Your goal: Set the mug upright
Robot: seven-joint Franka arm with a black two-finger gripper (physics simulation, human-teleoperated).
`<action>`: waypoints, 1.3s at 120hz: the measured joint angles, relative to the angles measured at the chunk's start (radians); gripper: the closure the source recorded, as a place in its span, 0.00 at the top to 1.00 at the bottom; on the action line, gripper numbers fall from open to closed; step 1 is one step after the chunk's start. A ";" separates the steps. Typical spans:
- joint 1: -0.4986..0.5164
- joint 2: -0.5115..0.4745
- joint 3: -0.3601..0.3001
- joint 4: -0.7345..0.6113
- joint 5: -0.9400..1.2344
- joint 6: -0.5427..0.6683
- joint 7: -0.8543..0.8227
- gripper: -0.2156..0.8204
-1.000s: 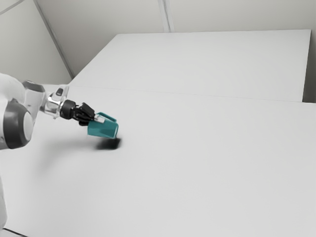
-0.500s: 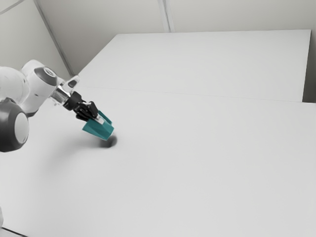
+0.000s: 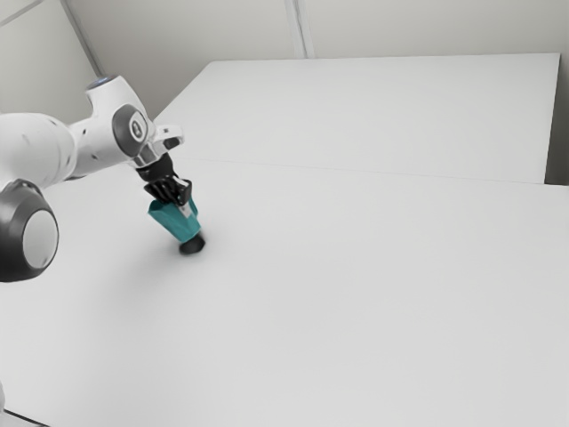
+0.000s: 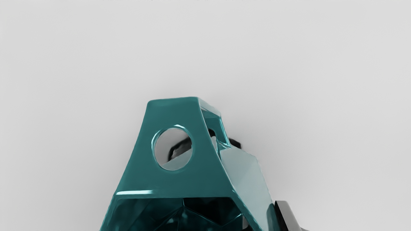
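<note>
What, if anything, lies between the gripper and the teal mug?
Nothing does: in the exterior view the gripper meets the mug directly, and the wrist view shows a finger right against its outer wall.

Rounded white arm (image 3: 34, 147), dark-grey joint housings (image 3: 12, 233), black tool (image 3: 186, 209)

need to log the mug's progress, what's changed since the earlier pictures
The mug has tipped closer to upright, its base swinging under it toward the exterior view's left. The gripper has pitched to point more steeply down. Nothing was newly gripped or let go: the gripper stays shut on the mug, which is still tilted.
</note>
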 joint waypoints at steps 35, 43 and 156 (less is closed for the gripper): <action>0.000 0.007 -0.076 0.001 0.195 0.055 -0.176 0.04; 0.002 0.008 -0.089 0.001 0.231 0.060 -0.214 0.04; -0.001 0.071 -0.098 0.002 0.305 0.140 -0.459 0.51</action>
